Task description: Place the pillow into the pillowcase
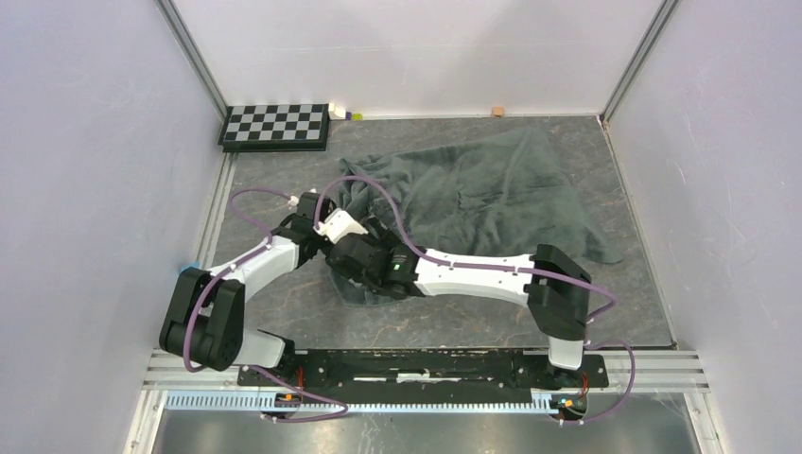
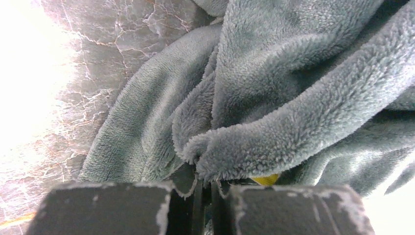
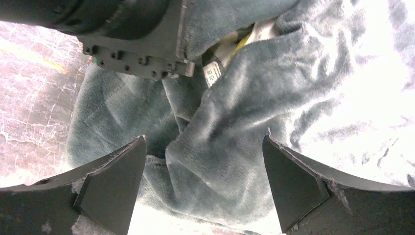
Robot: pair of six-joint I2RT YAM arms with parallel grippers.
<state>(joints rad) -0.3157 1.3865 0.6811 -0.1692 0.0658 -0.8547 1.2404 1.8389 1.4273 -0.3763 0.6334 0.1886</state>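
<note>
Reaching from the near edge of the grey marbled table, the left arm and right arm meet at the near-left corner of the pillowcase, which sprawls plush grey-green side up across the middle. The left gripper is pinched tight on a fold of its edge, while the right gripper stands spread wide astride the cloth. A checkerboard lies at the far left corner. Only a cream-and-yellow sliver of the pillow shows between plush folds.

Overhead view; both wrist close-ups on pillowcase.
</note>
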